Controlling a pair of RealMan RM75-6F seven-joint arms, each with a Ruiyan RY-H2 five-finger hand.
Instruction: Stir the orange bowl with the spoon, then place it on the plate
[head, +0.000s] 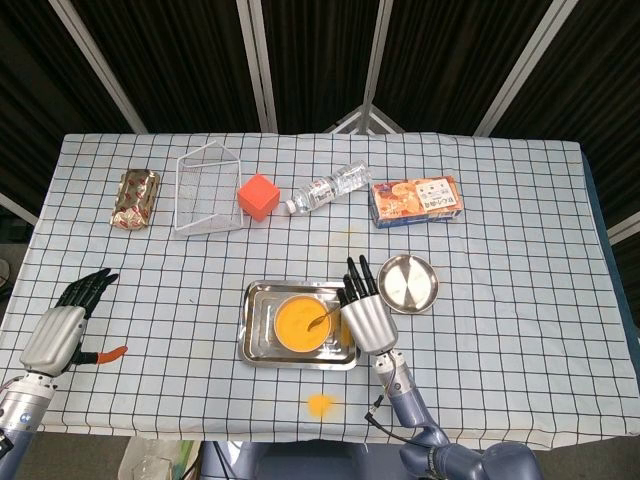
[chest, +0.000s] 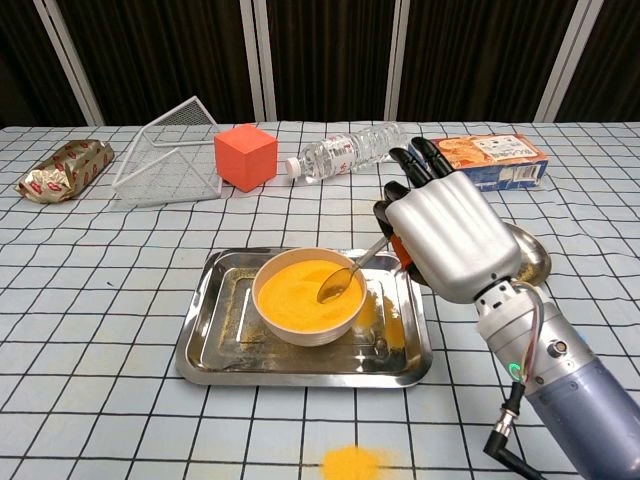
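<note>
A white bowl (chest: 305, 297) (head: 303, 322) full of orange powder sits in a steel tray (chest: 225, 340) (head: 256, 330). A metal spoon (chest: 340, 280) (head: 320, 319) has its scoop in the powder and its handle slanting up to the right. My right hand (chest: 440, 235) (head: 365, 315) pinches the handle's end, the other fingers stretched out. The round steel plate (head: 408, 283) (chest: 530, 255) lies just right of the tray, partly hidden behind that hand in the chest view. My left hand (head: 62, 330) hovers open near the table's front left corner, shown only in the head view.
Along the back lie a snack packet (head: 135, 197), a wire basket (head: 207, 190), a red cube (head: 258, 196), a plastic bottle (head: 330, 187) and a biscuit box (head: 416, 201). Spilled orange powder (head: 320, 404) marks the cloth in front of the tray.
</note>
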